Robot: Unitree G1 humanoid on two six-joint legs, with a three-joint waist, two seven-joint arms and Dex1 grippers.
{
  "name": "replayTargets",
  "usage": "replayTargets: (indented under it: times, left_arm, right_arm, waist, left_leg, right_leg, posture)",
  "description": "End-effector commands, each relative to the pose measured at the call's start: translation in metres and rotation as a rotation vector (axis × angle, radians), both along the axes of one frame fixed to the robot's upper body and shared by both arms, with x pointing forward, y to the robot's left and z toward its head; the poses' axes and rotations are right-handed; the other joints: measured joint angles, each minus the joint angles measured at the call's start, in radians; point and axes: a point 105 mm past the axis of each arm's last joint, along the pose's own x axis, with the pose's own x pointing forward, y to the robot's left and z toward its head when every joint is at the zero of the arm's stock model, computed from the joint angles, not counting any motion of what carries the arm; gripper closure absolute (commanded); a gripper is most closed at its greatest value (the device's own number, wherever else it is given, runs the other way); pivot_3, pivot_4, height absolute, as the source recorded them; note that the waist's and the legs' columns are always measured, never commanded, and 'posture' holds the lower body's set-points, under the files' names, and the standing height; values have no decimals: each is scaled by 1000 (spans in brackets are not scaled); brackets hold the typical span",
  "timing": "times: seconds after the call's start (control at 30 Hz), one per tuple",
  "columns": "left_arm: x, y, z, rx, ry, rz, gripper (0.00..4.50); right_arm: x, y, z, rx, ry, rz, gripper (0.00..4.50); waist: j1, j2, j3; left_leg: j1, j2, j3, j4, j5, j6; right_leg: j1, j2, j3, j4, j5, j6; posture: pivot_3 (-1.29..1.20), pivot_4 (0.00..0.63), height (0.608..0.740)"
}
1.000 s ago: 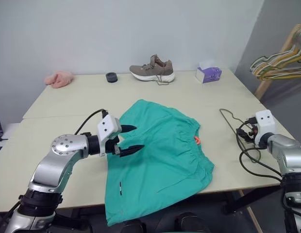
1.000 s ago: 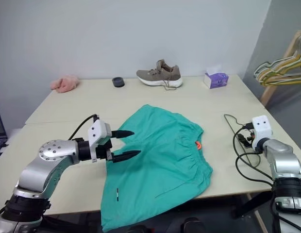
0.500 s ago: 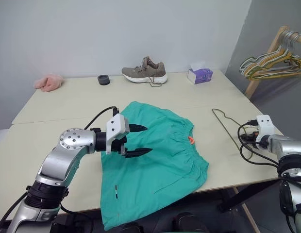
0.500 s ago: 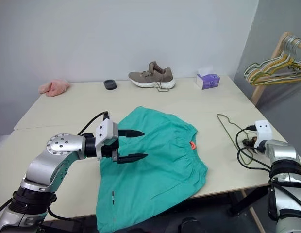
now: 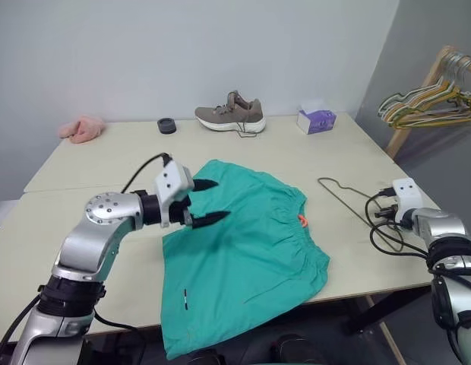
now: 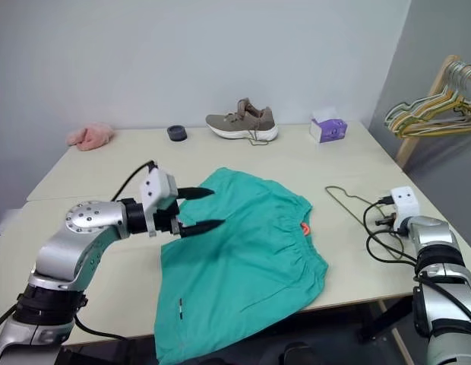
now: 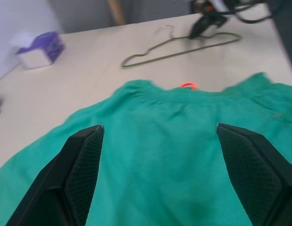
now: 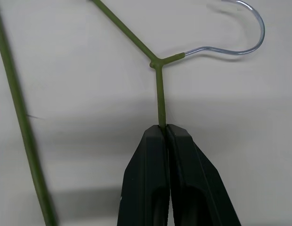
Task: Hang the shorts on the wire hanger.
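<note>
We see the teal shorts [image 5: 247, 262] spread flat at the tabletop's [image 5: 91, 163] near edge, one leg hanging over. The left gripper [image 5: 207, 202] hovers above them, jaws wide apart. To the right, the right gripper [image 8: 162, 131] has its jaws clamped on the wire hanger [image 5: 348, 200], which lies beside the waistband.

Soft, matt teal cloth shorts [image 5: 247, 255] with a gathered, puckered waistband lie on a smooth, pale matt table [image 5: 296, 156]. The wire hanger [image 8: 158, 89] is thin wire with a matt olive coating and a bare, shiny metal hook. Both hands have matt black fingers [image 7: 85, 162] with finely textured pads.
</note>
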Motion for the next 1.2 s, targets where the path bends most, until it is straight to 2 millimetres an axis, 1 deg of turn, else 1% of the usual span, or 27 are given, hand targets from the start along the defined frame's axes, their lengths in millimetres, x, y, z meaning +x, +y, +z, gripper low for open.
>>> replayTargets:
  times: [0.03,0.13,0.23,0.4,0.47,0.53,0.63,0.73,0.83,1.0,1.1,1.2]
  left_arm:
    - [12,16,15,-38,-28,81,13]
    - [14,19,15,-69,9,101,13]
    - [14,23,8,-81,64,111,13]
    - [10,26,0,-127,162,112,13]
    - [4,24,-5,-132,214,87,13]
    - [-8,17,-10,-157,297,33,13]
    - [-23,11,-18,-167,406,-25,13]
    - [-32,4,-25,-159,455,-64,13]
    - [-38,-3,-26,-169,478,-99,13]
    - [-45,-8,-36,-151,510,-122,13]
    - [-45,-9,-38,-153,512,-120,618]
    - [-48,-9,-44,-127,521,-133,1489]
  right_arm:
    - [12,49,59,-117,-198,298,4500]
    - [7,80,80,-167,-279,442,4500]
    - [0,114,102,-238,-381,601,4500]
    - [-20,161,122,-305,-484,844,4500]
    - [-30,180,127,-336,-524,944,4500]
    - [-39,198,131,-376,-575,1036,4500]
    - [-49,218,136,-410,-632,1126,4500]
    - [-55,232,141,-430,-676,1184,4500]
    - [-59,240,144,-435,-701,1217,4500]
    - [-63,247,149,-414,-726,1234,4500]
    - [-66,249,151,-400,-732,1240,4500]
    - [-68,250,152,-383,-732,1242,4500]
  waist:
    - [-4,4,0]
    - [-5,5,1]
    - [-1,5,1]
    - [5,5,1]
    - [6,5,1]
    - [6,5,1]
    - [5,5,1]
    - [6,5,1]
    - [8,5,1]
    - [10,5,1]
    - [10,5,1]
    - [10,5,1]
  left_leg:
    - [-1,0,0,0,0,0]
    - [-2,1,-2,-1,0,0]
    - [-2,0,-2,-1,0,-1]
    - [-2,0,-3,0,-1,-1]
    - [-2,0,-3,0,-1,-1]
    - [-2,0,-3,0,-1,-1]
    - [-2,0,-3,0,-1,-1]
    - [-2,0,-4,0,-1,-1]
    - [-2,0,-4,0,0,-1]
    - [-2,0,-5,0,0,-1]
    - [-2,0,-5,0,0,-1]
    - [-2,0,-5,0,0,-1]
  right_leg:
    - [-1,0,0,1,0,0]
    - [-2,-1,-1,1,0,0]
    - [-2,-4,-2,1,0,0]
    - [-2,-5,-2,0,0,0]
    - [-2,-5,-3,1,0,0]
    - [-2,-5,-3,1,0,0]
    - [-2,-6,-3,1,0,0]
    - [-2,-6,-3,1,0,0]
    - [-2,-6,-3,1,0,0]
    - [-2,-6,-4,1,0,0]
    - [-2,-6,-4,1,0,0]
    - [-2,-6,-4,1,0,-1]
  posture:
    - [-121,0,740]
    - [-124,0,740]
    - [-127,0,740]
    - [-128,0,740]
    - [-127,0,740]
    - [-128,0,740]
    - [-128,0,740]
    - [-126,0,740]
    - [-125,0,740]
    - [-127,0,740]
    - [-131,0,740]
    - [-132,0,740]
